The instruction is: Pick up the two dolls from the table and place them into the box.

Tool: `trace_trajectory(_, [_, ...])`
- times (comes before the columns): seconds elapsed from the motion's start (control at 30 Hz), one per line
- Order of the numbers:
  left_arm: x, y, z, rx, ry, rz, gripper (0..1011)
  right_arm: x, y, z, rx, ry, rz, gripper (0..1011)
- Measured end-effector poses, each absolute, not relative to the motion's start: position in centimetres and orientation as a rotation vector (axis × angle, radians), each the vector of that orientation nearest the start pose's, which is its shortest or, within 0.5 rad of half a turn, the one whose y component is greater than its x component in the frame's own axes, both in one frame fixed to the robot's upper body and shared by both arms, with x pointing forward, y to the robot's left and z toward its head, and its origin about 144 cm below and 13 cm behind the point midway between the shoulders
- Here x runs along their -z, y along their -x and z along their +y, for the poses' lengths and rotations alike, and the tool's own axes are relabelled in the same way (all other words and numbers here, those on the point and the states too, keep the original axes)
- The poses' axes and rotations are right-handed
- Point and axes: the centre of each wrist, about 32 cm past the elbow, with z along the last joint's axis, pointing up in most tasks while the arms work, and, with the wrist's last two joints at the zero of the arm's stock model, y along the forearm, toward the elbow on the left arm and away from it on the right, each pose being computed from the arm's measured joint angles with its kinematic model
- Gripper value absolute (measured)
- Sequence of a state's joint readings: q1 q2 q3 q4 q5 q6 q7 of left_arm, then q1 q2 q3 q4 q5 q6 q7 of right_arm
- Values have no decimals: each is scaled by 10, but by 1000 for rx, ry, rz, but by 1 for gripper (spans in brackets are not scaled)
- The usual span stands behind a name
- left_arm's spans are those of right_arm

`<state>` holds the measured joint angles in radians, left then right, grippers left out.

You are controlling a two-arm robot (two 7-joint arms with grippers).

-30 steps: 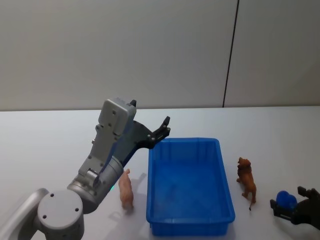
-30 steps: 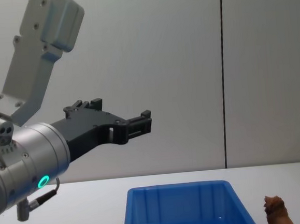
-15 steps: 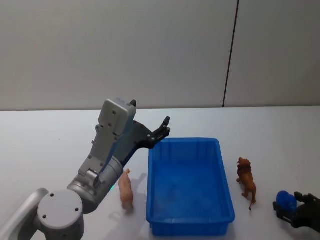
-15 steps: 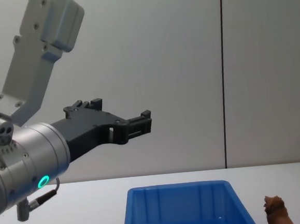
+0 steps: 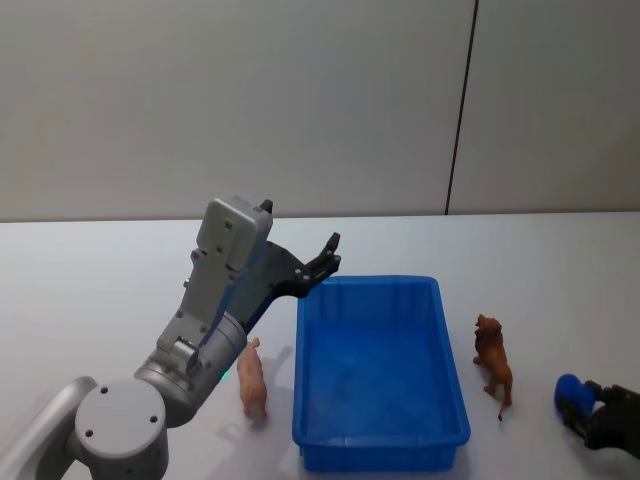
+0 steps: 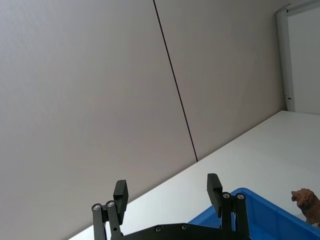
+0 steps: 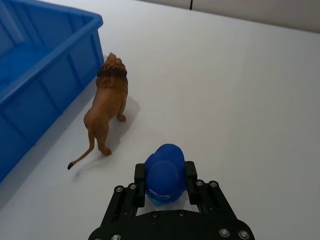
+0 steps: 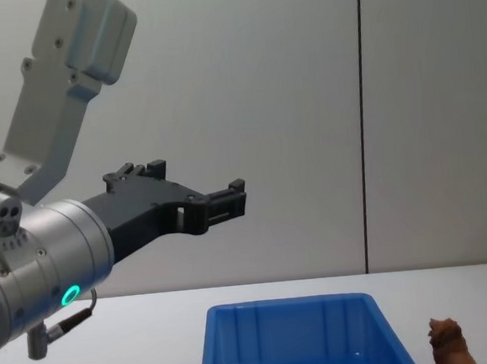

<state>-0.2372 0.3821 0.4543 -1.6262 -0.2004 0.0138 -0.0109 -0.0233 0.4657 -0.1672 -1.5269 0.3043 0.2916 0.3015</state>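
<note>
You'll find two toy animals standing on the table (image 5: 100, 290) outside the box (image 5: 380, 457): the pink pig is just beside its wall at 8 o'clock, and the brown lion is near its 3 o'clock side, tail toward you. Your left gripper (image 5: 328, 255) hangs in the air over the box's 11 o'clock corner, fingers spread wide with nothing between them. Your right gripper (image 7: 165, 172), low at the lion's 4 o'clock, is clamped on a dark blue rounded object (image 7: 165, 161).

Plain grey wall (image 5: 250, 100), thin dark vertical seam (image 5: 462, 100), even light.
</note>
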Motion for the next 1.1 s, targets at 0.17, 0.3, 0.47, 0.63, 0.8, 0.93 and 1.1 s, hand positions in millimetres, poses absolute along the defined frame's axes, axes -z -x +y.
trace_trajectory(0.17, [-1204, -492, 198, -1124, -61, -268, 1001, -1130, -447, -320, 1138, 391, 217, 429])
trace_trajectory(0.3, [-1204, -492, 198, -1124, -61, -268, 1001, -1136, -449, -319, 1145, 354, 182, 400])
trace_trajectory(0.47, [-1204, -492, 198, -1124, -61, -268, 1001, -1144, -453, -318, 1149, 312, 140, 373])
trace_trajectory(0.63, [-1204, -492, 198, -1124, -61, -268, 1001, -1157, -459, -314, 1146, 258, 86, 334])
trace_trajectory(0.8, [-1204, -492, 198, -1124, -61, -268, 1001, -1171, -466, -308, 1129, 204, 34, 310])
trace_trajectory(0.93, [-1204, -492, 198, -1124, -61, -268, 1001, -1185, -475, -300, 1093, 156, -11, 284])
trace_trajectory(1.1, [-1204, -492, 198, -1124, -61, -268, 1001, -1197, -484, -290, 1044, 120, -44, 255])
